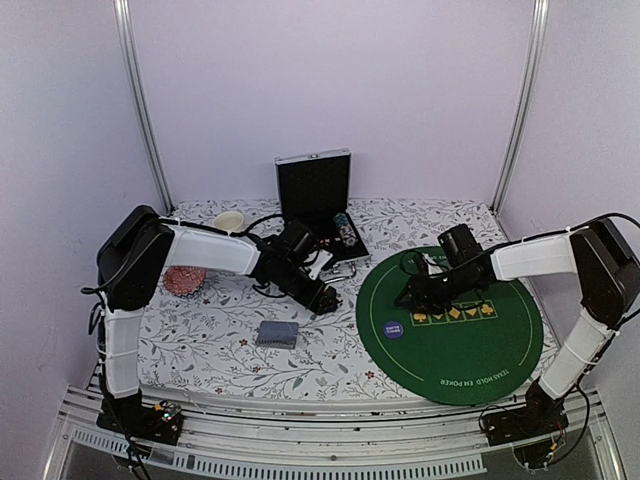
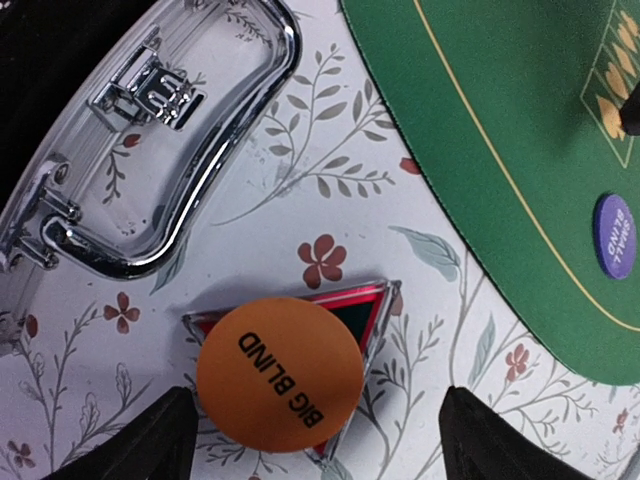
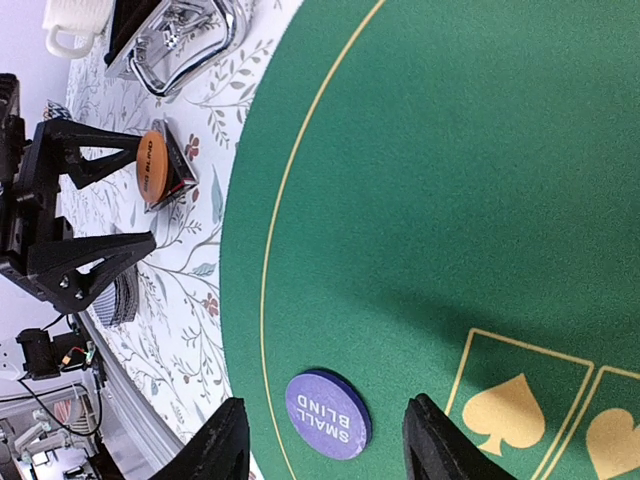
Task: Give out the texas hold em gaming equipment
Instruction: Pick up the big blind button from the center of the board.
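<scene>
An orange BIG BLIND disc [image 2: 278,373] lies on a dark triangular marker [image 2: 378,303] on the floral cloth. My left gripper [image 2: 318,445] hangs open just above them, one finger on each side, touching neither. A purple SMALL BLIND disc [image 3: 327,414] lies flat on the green poker mat [image 3: 450,180] near its left edge. My right gripper [image 3: 325,450] stands open just behind it, both fingers apart from the disc. From above, the purple disc [image 1: 394,327] sits below the right gripper [image 1: 408,298]. A blue-grey card deck [image 1: 277,334] lies in front of the left gripper [image 1: 328,300]. Striped chips [image 1: 347,232] sit in the case.
An open black case [image 1: 315,185] stands at the back, its chrome handle [image 2: 190,150] just beyond the orange disc. A cream mug [image 1: 229,221] stands at the back left, with a reddish round object [image 1: 185,280] beside the left arm. The green mat [image 1: 450,325] covers the right half.
</scene>
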`<action>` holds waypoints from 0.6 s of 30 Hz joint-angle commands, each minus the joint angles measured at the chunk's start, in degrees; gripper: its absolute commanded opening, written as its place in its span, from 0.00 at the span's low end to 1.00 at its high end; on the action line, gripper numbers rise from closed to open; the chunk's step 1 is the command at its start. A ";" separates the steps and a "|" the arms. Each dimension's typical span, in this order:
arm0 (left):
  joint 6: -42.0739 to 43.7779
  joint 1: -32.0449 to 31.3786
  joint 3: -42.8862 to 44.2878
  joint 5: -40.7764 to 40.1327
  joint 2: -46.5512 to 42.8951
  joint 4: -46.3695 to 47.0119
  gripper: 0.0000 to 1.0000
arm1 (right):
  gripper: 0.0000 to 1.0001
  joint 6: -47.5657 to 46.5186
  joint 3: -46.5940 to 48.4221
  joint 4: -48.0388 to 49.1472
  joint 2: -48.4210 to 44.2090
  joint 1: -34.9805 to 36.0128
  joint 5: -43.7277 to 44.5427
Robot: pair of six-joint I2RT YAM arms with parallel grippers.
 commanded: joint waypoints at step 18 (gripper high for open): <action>4.62 -0.90 2.31 -3.34 2.89 -0.02 0.53 | 0.55 -1.97 1.88 -3.75 -3.12 -0.01 1.20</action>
